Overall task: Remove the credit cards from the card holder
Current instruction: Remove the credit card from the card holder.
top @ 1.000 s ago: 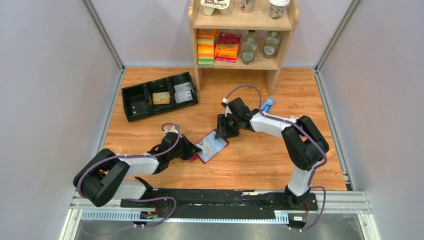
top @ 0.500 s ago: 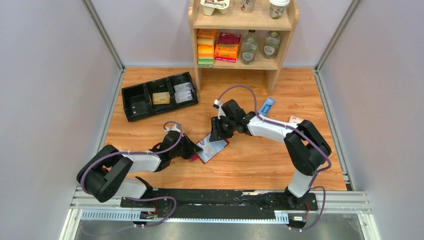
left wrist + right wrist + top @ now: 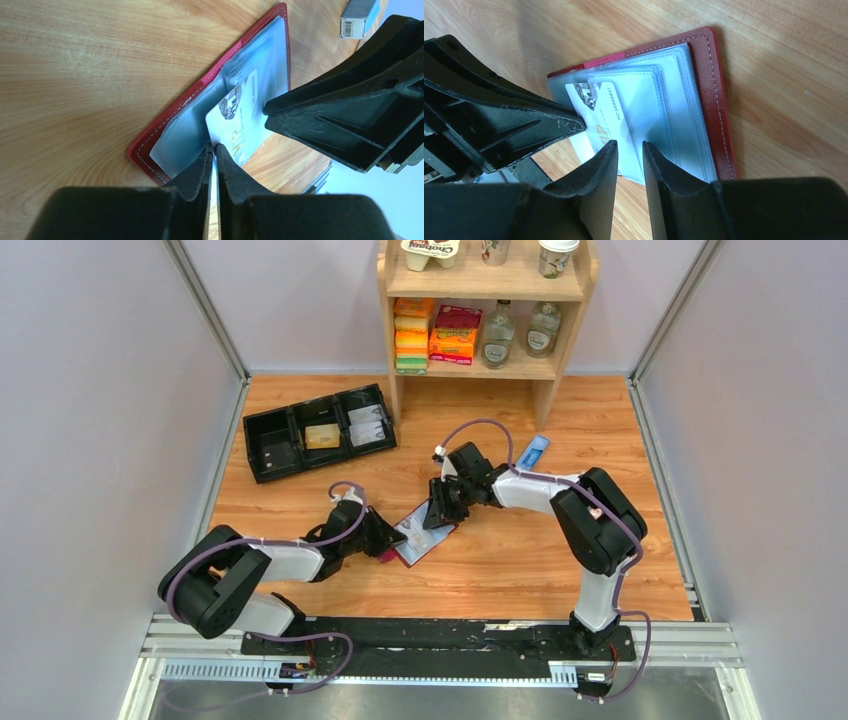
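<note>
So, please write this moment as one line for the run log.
left claw: shut on credit card | card: partly out of card holder | right claw: slightly open above clear sleeves

Between the left claw and the right claw: one card holder, with one credit card showing in it. Beyond the right claw: one blue box. Beyond the left claw: one tray, one tan block, two loose cards.
</note>
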Robot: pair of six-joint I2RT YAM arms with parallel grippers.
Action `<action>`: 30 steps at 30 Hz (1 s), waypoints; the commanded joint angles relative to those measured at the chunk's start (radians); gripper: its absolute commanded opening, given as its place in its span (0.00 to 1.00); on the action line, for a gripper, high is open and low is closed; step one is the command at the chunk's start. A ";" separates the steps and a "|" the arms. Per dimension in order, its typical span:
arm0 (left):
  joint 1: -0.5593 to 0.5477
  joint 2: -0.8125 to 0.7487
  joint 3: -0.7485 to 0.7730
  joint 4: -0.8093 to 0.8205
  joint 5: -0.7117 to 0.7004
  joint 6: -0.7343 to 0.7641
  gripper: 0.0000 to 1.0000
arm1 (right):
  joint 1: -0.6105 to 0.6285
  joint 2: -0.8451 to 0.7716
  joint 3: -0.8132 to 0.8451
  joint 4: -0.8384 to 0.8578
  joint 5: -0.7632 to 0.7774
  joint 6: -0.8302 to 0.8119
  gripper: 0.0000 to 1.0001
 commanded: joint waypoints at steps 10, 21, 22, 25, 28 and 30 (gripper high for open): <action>0.002 0.095 0.047 0.121 0.032 0.002 0.36 | -0.034 0.067 -0.045 -0.030 0.026 0.006 0.33; 0.002 0.124 0.022 0.199 0.026 -0.018 0.20 | -0.043 0.073 -0.049 -0.022 0.022 0.012 0.33; 0.002 0.110 0.021 0.195 0.023 -0.018 0.17 | -0.047 0.073 -0.049 -0.022 0.022 0.012 0.33; 0.002 0.079 0.015 0.164 0.009 -0.007 0.03 | -0.050 0.070 -0.052 -0.020 0.029 0.013 0.33; 0.002 0.018 0.013 0.114 0.000 0.010 0.00 | -0.056 0.060 -0.054 -0.020 0.049 0.012 0.33; 0.002 -0.031 0.016 0.039 -0.014 0.028 0.00 | -0.059 0.050 -0.051 -0.026 0.072 0.007 0.33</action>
